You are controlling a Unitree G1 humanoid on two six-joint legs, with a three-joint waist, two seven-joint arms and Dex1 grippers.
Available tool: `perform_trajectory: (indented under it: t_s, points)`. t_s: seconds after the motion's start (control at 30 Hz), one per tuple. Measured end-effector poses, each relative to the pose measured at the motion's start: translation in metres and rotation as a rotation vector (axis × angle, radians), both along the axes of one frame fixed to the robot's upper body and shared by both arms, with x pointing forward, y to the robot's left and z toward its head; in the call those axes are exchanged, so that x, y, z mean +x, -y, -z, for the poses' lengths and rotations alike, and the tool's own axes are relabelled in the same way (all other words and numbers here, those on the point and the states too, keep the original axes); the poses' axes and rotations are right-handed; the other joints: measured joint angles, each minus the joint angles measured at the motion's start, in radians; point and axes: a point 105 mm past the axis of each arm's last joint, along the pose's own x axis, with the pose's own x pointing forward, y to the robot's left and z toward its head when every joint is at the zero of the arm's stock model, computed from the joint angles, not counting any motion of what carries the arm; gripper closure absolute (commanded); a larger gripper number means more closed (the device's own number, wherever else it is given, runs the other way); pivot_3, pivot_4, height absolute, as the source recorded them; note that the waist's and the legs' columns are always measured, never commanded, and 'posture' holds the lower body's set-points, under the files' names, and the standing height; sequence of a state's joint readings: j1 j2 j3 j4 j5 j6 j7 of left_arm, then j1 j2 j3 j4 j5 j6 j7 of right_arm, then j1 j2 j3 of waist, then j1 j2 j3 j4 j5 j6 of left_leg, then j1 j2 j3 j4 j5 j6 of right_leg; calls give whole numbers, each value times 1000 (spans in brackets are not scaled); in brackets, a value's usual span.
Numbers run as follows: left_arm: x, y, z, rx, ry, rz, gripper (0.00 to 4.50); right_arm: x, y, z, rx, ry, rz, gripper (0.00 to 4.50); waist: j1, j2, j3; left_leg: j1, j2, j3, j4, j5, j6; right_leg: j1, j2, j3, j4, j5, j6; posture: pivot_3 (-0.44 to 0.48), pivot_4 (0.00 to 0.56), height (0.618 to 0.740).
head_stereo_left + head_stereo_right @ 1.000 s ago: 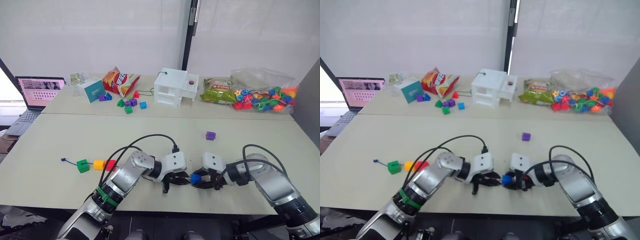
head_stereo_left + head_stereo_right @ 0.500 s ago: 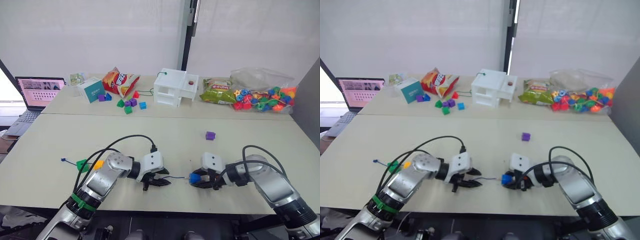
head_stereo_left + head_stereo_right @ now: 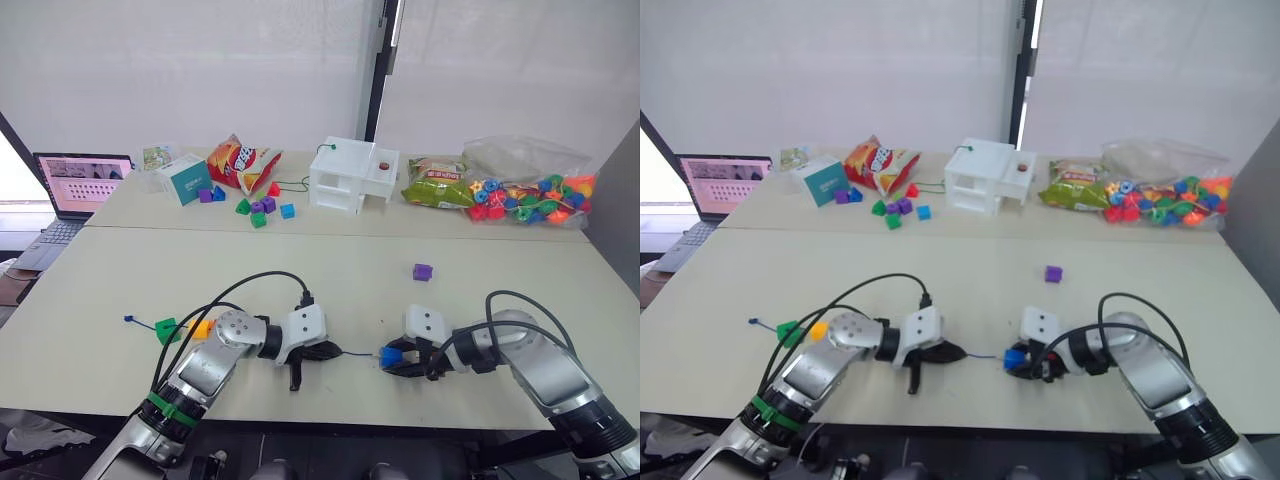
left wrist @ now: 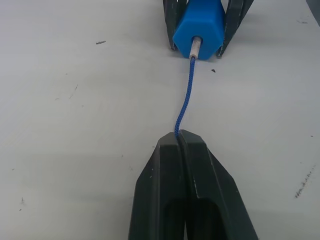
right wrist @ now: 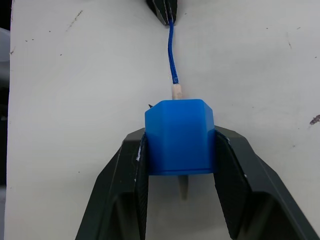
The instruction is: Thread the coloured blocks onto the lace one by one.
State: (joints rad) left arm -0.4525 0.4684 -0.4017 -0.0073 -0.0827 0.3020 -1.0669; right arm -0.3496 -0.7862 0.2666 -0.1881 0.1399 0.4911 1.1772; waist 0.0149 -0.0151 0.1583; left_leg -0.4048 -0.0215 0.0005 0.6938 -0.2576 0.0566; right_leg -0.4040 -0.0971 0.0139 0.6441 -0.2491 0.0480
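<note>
Both arms lie low at the frame's bottom centre. Left claw (image 4: 181, 142) clenched on the lace (image 4: 184, 100); right claw (image 5: 180, 150) grasps the blue block (image 5: 180, 136), pale tip poking through, seen in wrist views. Purple block (image 3: 421, 271) sits farther back on the tabletop (image 3: 330, 260).

bare table (image 3: 330, 275) ahead, purple block (image 3: 421, 271) aside

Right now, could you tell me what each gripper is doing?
Left gripper: shut on the lace.
Right gripper: shut on the blue block, with the lace tip through it.
</note>
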Motion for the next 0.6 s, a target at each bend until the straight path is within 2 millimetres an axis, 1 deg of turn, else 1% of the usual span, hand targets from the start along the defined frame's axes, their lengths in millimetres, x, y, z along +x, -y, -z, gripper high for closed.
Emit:
perform_trajectory:
  t_s: [0.07, 0.13, 0.23, 0.33, 0.47, 0.6]
  points:
    - [-1, 4, 0, -9, -3, 4, 4478, 0, 0, 0, 0, 0, 1, 3194, 0, 0, 0, 0, 0, 0, 0, 0, 0, 0, 0, 0, 0, 0, 0, 0, 150, 740]
    - [-2, 13, 0, -23, -7, 17, 4478, 0, 1, 0, -1, 2, 2, 3194, 2, 0, 0, 0, 0, 0, 0, 0, 0, 0, 0, 0, 0, 0, 0, 0, 150, 740]
    - [-5, 31, 1, -34, -9, 55, 4478, -1, 0, 0, -1, 4, 1, 3194, 1, 0, 0, -1, -1, 0, 0, 0, 0, 0, 0, 0, 0, 0, 0, 0, 150, 740]
    - [-8, 47, -6, -45, 14, 100, 4478, -1, -1, 0, 1, 7, 3, 3194, 0, 0, 0, -1, 0, 0, 0, 0, 0, -1, 1, 0, 0, 0, 0, 0, 150, 740]
    - [-6, 55, -12, -50, 36, 104, 4478, 0, -2, 0, 2, 8, 1, 3194, -3, 0, 0, -1, 0, 0, 0, 0, 0, -1, 1, 0, 0, 0, 0, 0, 150, 740]
    - [-6, 56, -11, -51, 25, 98, 4478, 0, -2, 0, 1, 8, 1, 3194, -3, 0, 0, -1, 0, 0, 0, 0, 0, 0, 1, 0, 0, 0, 0, 0, 150, 740]
